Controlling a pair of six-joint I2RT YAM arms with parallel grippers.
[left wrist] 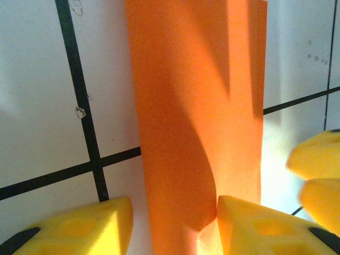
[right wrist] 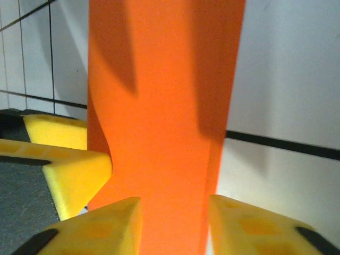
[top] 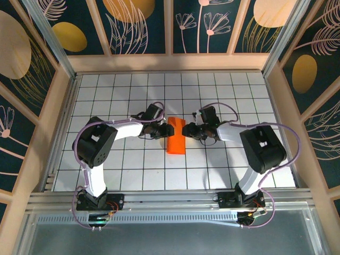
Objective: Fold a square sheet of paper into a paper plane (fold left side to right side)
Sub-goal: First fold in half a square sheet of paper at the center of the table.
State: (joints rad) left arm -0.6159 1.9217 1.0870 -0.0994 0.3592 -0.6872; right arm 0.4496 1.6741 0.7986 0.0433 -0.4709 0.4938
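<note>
The orange sheet of paper (top: pixel 176 142) lies on the grid table near the middle, folded into a narrow strip that runs away from the arms. Both grippers meet over its middle. My left gripper (top: pixel 163 129) comes in from the left, and its yellow fingers (left wrist: pixel 101 226) stand apart, the left one beside the paper (left wrist: pixel 196 106), the right one over it and touching the edge of a lifted flap. My right gripper (top: pixel 187 130) comes in from the right, open, with its left finger over the strip (right wrist: pixel 164 106) and its right one at the strip's right edge. Neither gripper pinches the paper.
The white tiled table (top: pixel 122 164) has wooden walls on the left, right and far sides. The arm bases stand on the metal rail (top: pixel 170 199) at the near edge. The two grippers' fingers are very close, each showing in the other's wrist view.
</note>
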